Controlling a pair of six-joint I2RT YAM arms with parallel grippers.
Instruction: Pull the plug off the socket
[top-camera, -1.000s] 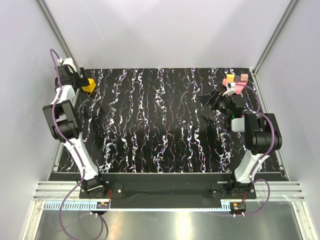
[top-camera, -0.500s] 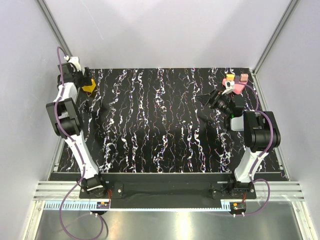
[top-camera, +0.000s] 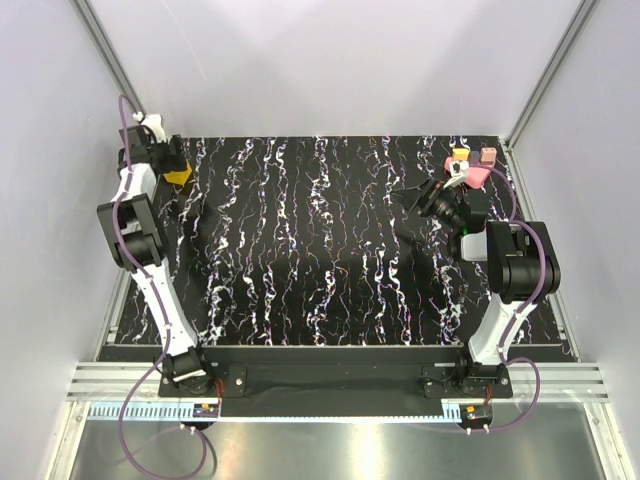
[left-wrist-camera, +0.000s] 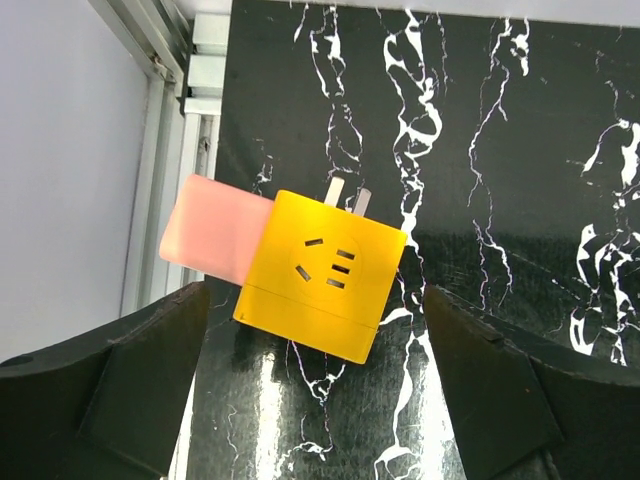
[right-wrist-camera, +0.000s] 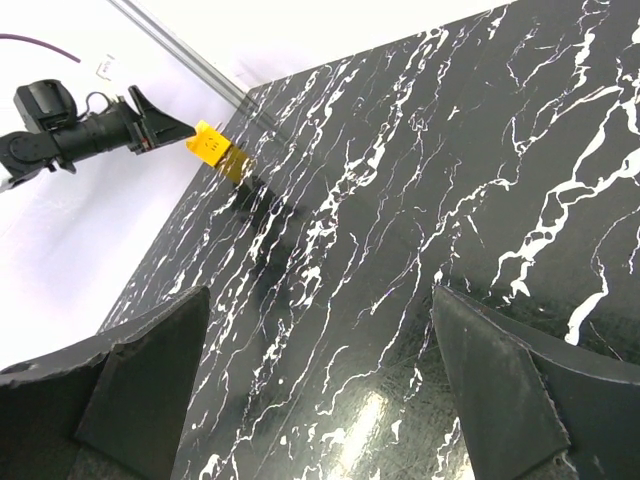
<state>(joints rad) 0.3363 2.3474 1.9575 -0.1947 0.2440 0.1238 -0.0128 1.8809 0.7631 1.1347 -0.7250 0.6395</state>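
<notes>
A yellow cube socket (left-wrist-camera: 322, 275) lies on the black marbled table at the far left corner, with a pale pink plug (left-wrist-camera: 213, 233) stuck into its left side and two metal prongs (left-wrist-camera: 347, 197) on its far side. My left gripper (left-wrist-camera: 315, 330) is open, with one finger on each side of the socket's near edge, touching nothing. In the top view the socket (top-camera: 180, 176) sits just in front of the left gripper (top-camera: 168, 160). My right gripper (top-camera: 412, 197) is open and empty at the back right; its wrist view shows the socket (right-wrist-camera: 215, 148) far off.
Small pink (top-camera: 478, 175), yellow (top-camera: 461, 155) and tan (top-camera: 488, 154) blocks sit at the back right corner behind the right wrist. The metal frame rail (left-wrist-camera: 160, 120) and the left wall lie right beside the plug.
The left wrist has swung in toward the socket at the back left corner. The right arm has barely moved.
</notes>
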